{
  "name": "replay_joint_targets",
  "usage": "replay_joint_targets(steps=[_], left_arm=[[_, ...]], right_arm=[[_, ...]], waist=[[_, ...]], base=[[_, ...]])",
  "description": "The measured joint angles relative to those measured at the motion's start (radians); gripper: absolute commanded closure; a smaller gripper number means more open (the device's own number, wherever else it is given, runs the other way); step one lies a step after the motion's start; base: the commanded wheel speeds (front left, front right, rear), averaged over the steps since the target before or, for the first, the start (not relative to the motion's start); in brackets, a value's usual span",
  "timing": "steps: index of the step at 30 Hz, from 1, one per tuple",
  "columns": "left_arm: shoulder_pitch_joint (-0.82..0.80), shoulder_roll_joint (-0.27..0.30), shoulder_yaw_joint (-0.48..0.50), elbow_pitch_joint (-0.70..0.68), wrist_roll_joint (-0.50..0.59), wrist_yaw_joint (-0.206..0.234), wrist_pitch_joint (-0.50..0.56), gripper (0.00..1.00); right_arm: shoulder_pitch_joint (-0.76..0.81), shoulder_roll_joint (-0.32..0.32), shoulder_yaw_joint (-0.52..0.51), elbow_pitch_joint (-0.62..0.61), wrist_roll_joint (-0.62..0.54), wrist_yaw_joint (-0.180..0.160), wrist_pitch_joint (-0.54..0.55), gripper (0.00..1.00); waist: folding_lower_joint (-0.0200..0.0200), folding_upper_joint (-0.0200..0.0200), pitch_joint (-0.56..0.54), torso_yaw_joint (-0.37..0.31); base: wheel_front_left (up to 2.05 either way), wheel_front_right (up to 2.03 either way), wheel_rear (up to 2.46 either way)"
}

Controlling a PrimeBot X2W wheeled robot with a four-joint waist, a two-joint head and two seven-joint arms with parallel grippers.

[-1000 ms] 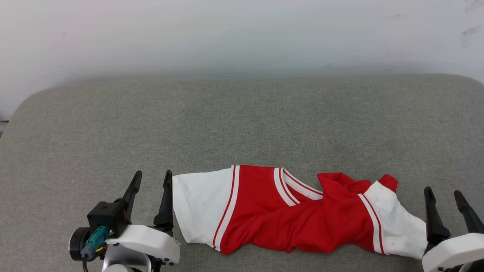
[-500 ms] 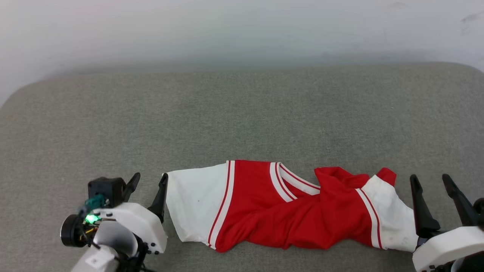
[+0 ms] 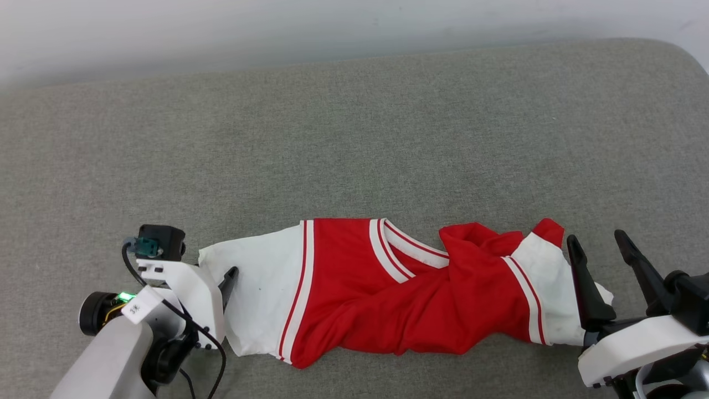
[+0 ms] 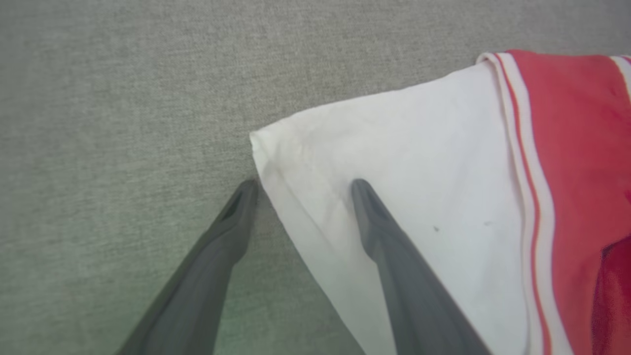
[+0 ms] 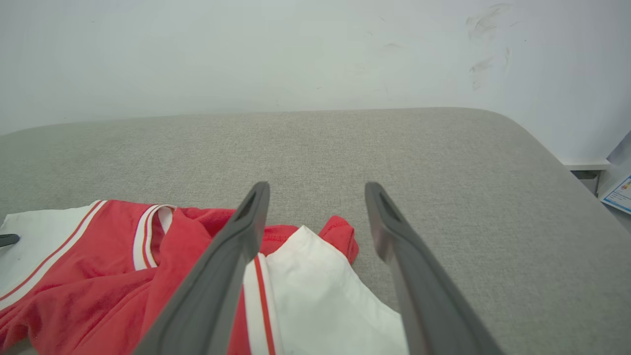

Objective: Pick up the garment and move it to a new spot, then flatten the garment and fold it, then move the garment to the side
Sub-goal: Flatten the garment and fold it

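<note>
The garment (image 3: 388, 299) is a red jersey with white sleeves and striped trim, lying crumpled in a long band near the front of the grey cushion. My left gripper (image 4: 304, 184) is open and tipped down over the left sleeve (image 4: 419, 162). One finger is over the white cloth and the other is over bare cushion just outside the sleeve's edge. My right gripper (image 3: 596, 238) is open at the other end, its inner finger over the right white sleeve (image 5: 315, 296) and its outer finger over the cushion. Neither holds anything.
The grey upholstered cushion (image 3: 354, 138) stretches far behind the garment up to a white wall (image 3: 221, 22). Its rounded right edge (image 5: 552, 153) drops off beside a low ledge with a printed paper (image 5: 618, 195).
The head camera has tilted down, shifting the whole picture. Against the garment, the left gripper pitched down and came over the left sleeve's edge. The right gripper moved inward over the right sleeve.
</note>
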Motion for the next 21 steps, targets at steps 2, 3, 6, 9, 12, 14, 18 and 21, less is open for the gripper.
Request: replay_joint_targets(steps=[2, 3, 6, 9, 12, 14, 18, 21], left_arm=[[-0.02, 0.007, -0.019, 0.027, -0.003, -0.017, 0.053, 0.0], [-0.032, 0.011, -0.025, 0.036, -0.01, -0.026, 0.081, 0.0], [-0.061, 0.023, -0.049, 0.054, -0.028, -0.053, 0.169, 0.7], [-0.074, 0.028, -0.059, 0.058, -0.036, -0.065, 0.205, 1.0], [-0.076, 0.018, -0.07, 0.057, -0.032, -0.062, 0.2, 1.0], [-0.071, 0.013, -0.068, 0.056, -0.022, -0.049, 0.171, 1.0], [-0.047, 0.006, -0.044, 0.048, -0.005, -0.012, 0.078, 1.0], [-0.031, 0.002, -0.018, 0.028, 0.0, 0.017, 0.007, 1.0]], right_arm=[[-0.009, -0.001, 0.006, 0.0, 0.0, 0.0, 0.0, 0.0], [-0.009, -0.001, 0.007, 0.0, 0.002, 0.0, 0.0, 0.0], [-0.009, -0.001, 0.01, 0.004, 0.007, 0.0, 0.002, 0.0], [-0.007, -0.001, 0.008, 0.008, 0.012, 0.0, 0.009, 0.0], [-0.006, 0.0, 0.004, 0.013, 0.025, 0.0, 0.019, 0.0], [-0.005, 0.001, -0.003, 0.021, 0.04, 0.0, 0.029, 0.0], [0.004, 0.002, -0.034, 0.056, 0.076, 0.0, 0.079, 0.0], [0.017, -0.008, -0.077, 0.106, 0.109, 0.0, 0.139, 0.0]], waist=[[0.0, 0.0, 0.011, -0.009], [0.0, 0.0001, 0.015, -0.014], [-0.0001, 0.0001, 0.021, -0.024], [0.0, 0.0, 0.024, -0.03], [0.0, 0.0, 0.023, -0.033], [-0.0001, 0.0, 0.02, -0.033], [0.0, 0.0, 0.007, -0.029], [0.0, 0.0, -0.003, -0.02]], base=[[0.0, 0.0, 0.0], [0.0, 0.0, 0.0], [0.0, 0.0, 0.0], [0.0, 0.0, 0.0], [0.0, 0.0, 0.0], [0.0, 0.0, 0.0], [0.0, 0.0, 0.0], [0.0, 0.0, 0.0]])
